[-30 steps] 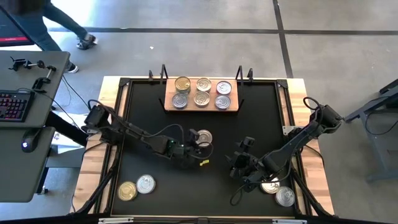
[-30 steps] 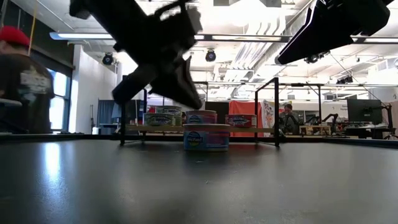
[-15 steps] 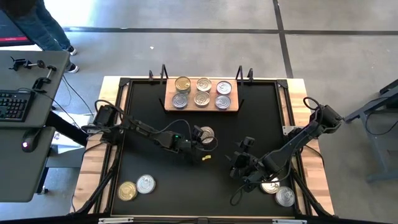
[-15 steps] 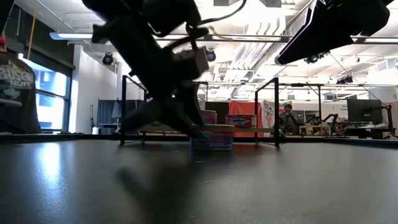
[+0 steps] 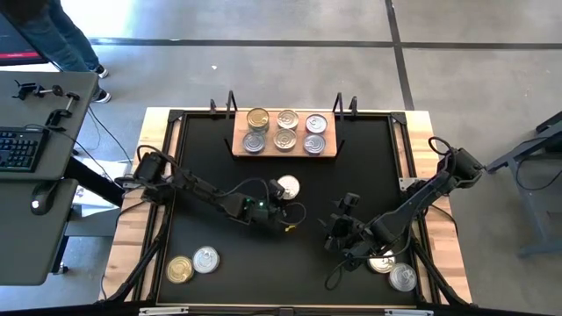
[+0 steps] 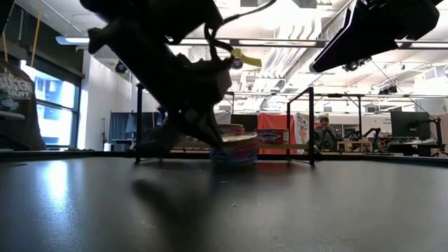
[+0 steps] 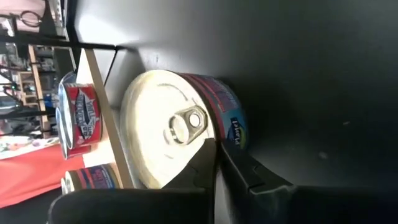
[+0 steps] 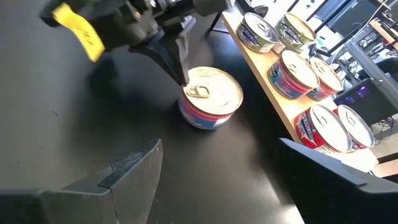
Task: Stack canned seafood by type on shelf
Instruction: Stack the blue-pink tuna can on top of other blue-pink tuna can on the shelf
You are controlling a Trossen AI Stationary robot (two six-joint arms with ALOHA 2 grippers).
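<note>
I've got the left gripper [image 8: 181,68] pinched shut on the lid edge of a short pink-labelled silver tin [image 8: 211,98] mid-table, clear black tabletop [image 5: 211,167] around it, while the right gripper [image 5: 341,230] waits wide open nearby.

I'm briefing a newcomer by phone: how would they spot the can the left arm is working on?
On the black table, look just in front of the wooden shelf. One can sits alone mid-table, pink-sided with a pale pull-tab lid, the left pincer shut at its tab.
</note>
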